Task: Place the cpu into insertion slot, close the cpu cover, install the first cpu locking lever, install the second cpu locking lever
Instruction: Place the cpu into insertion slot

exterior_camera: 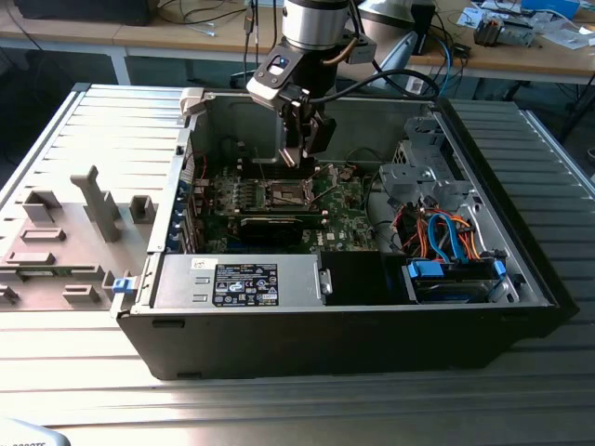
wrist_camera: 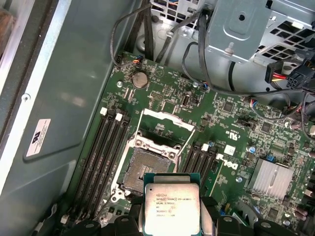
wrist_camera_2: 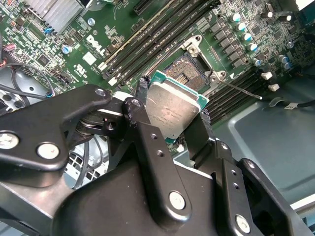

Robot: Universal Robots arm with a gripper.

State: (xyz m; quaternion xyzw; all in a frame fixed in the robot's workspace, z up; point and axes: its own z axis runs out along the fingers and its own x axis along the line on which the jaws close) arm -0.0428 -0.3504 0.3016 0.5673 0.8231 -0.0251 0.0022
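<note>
status: step one unfinished, cpu [wrist_camera: 171, 206] clamped between the end effector's [wrist_camera: 171, 219] fingers, hanging just above the bare insertion slot [wrist_camera: 147, 169] | todo: seating it; cpu cover [wrist_camera: 167, 119] stands open past the slot, locking levers [wrist_camera_2: 241, 90] undone | views: first wrist view catches the raised cover; second wrist view, fingers [wrist_camera_2: 140, 123] pinching the chip's edges

The cpu [wrist_camera: 171, 206], a flat square chip with a grey metal top, sits clamped in the pincer [wrist_camera_2: 173, 101], just above the bare slot [wrist_camera: 147, 169]. The cpu cover [wrist_camera: 167, 119] stands swung open at one edge of the slot.
</note>
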